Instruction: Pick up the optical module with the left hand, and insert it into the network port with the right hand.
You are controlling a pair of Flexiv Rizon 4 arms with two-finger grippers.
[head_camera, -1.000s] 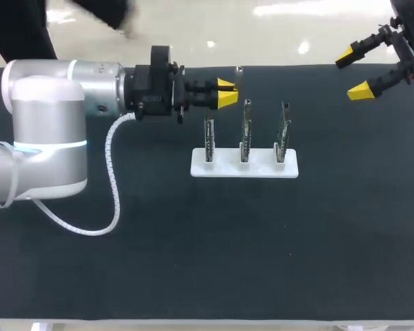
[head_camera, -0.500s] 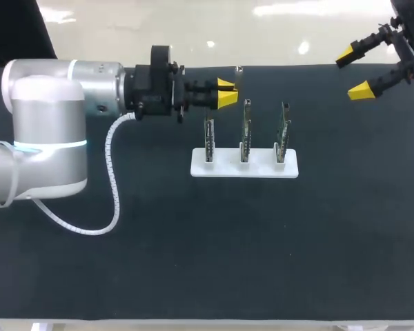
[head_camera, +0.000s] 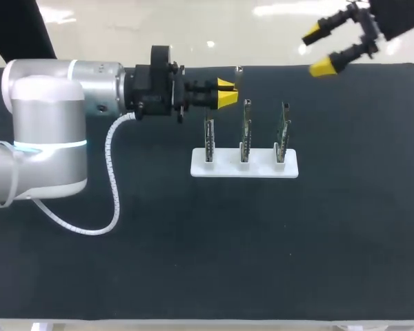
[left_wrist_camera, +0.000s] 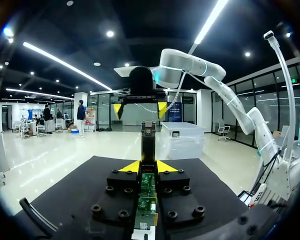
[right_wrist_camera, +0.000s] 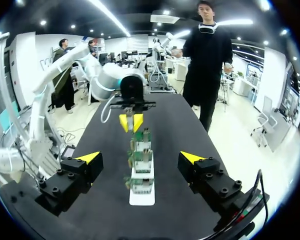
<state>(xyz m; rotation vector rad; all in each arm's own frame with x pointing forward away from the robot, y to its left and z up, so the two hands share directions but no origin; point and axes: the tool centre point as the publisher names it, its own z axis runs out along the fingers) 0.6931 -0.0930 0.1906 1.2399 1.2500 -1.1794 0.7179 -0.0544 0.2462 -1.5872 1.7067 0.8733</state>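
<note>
Behind the stand's (head_camera: pixel 243 167) left end hangs the left gripper (head_camera: pixel 228 93), its yellow tips pinching the module (left_wrist_camera: pixel 148 142), a slim dark bar that pokes out ahead of them. It seems held level and clear of the table (head_camera: pixel 193 262) so that its free end is offered for a handover. Past the stand's right end, well apart and higher, sits the right gripper (head_camera: pixel 317 49), fingers spread wide, facing back along the stand, probably ready to take that end. Three boards (head_camera: pixel 245 127) stand upright in a row on the stand; I cannot tell which one carries the port. The left fingers hold only one end of the module, so most of it is left to grasp, but the boards just beside it crowd any approach from the stand's near side.
</note>
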